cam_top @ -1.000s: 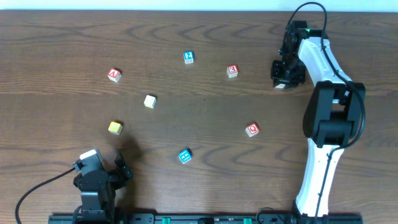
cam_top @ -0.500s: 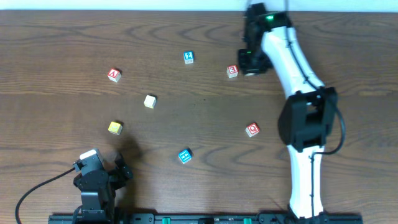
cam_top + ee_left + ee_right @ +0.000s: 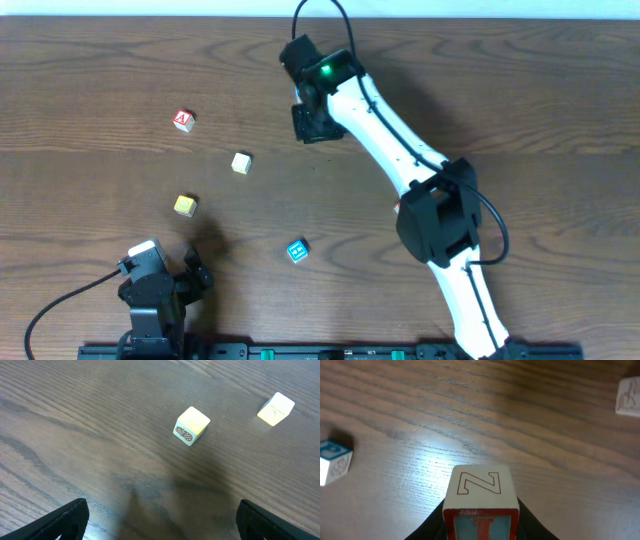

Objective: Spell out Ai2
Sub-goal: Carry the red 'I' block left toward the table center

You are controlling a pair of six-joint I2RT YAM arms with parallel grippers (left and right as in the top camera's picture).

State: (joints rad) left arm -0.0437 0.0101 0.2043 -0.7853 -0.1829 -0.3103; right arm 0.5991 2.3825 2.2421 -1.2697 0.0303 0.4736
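My right gripper (image 3: 314, 126) is over the upper middle of the table, shut on a letter block (image 3: 479, 491). The block has a red outlined N on top and a red-framed I on its front. A red A block (image 3: 183, 120) lies at the far left. A blue block (image 3: 296, 250) lies at the lower middle, and a blue block (image 3: 333, 461) shows at the left edge of the right wrist view. My left gripper (image 3: 196, 274) is open and empty at the front left, its jaws (image 3: 162, 522) wide apart. The blue 2 block is hidden under the right arm.
A cream block (image 3: 240, 162) and a yellow block (image 3: 185, 205) lie left of centre. In the left wrist view the yellow block (image 3: 191, 426) shows a pineapple picture, with the cream block (image 3: 276, 408) beyond it. The right arm (image 3: 400, 150) spans the table diagonally and hides two red blocks.
My right arm has swung left from the far right edge to the upper middle, carrying the block. It now covers the blue 2 block and two red blocks. The left arm has not moved.
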